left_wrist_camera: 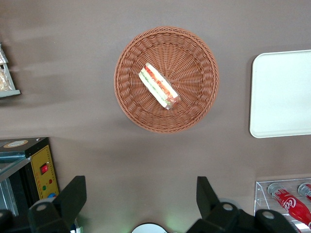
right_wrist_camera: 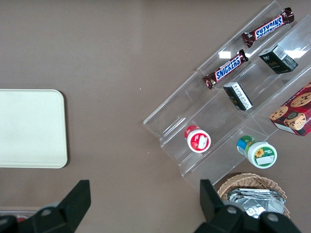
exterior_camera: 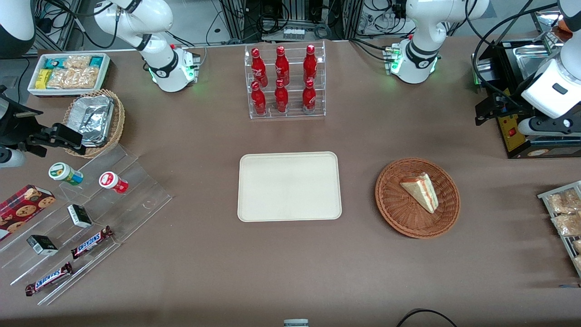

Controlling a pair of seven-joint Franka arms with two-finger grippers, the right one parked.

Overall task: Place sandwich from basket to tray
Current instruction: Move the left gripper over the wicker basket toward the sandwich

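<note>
The sandwich (exterior_camera: 421,190) (left_wrist_camera: 159,86), a pale wedge with red and green filling at its edge, lies in the round reddish-brown basket (exterior_camera: 395,213) (left_wrist_camera: 194,58). The cream tray (exterior_camera: 289,186) (left_wrist_camera: 282,92) sits bare beside the basket, toward the parked arm's end. My gripper (exterior_camera: 488,111) (left_wrist_camera: 140,194) hangs high above the table, farther from the front camera than the basket and toward the working arm's end. It is open, its black fingers (left_wrist_camera: 73,194) wide apart with brown tabletop and part of a white arm base showing between them.
A clear rack of red bottles (exterior_camera: 285,81) (left_wrist_camera: 291,206) stands farther back than the tray. A black machine with a yellow panel (exterior_camera: 522,131) (left_wrist_camera: 41,167) sits below my gripper. A wire rack of snack packets (exterior_camera: 563,213) lies at the working arm's end.
</note>
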